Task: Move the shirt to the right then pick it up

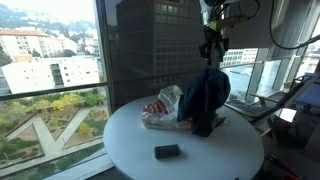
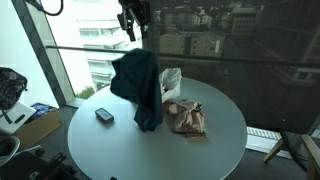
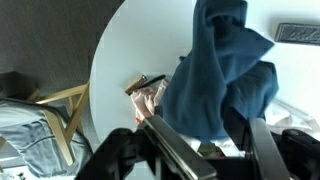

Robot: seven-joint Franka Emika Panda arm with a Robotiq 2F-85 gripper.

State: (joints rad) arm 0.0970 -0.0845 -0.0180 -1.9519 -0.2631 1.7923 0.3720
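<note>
The round white table (image 1: 125,150) carries everything. The blue shirt (image 1: 205,95) is in the air below my jaws, which are open above its bunched top. Its lowest fold sits at or just above the table, right beside the crumpled plastic bag (image 1: 160,108). A small black object (image 1: 167,151) lies well apart. I judge the pickup not yet done, with gripping and lifting clear left.

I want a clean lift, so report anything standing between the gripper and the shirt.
Nothing visible does: the shirt is in the air below the gripper, over the table. The snack bag lies beside the shirt, and the small black object lies apart, nearer the table's edge.
</note>
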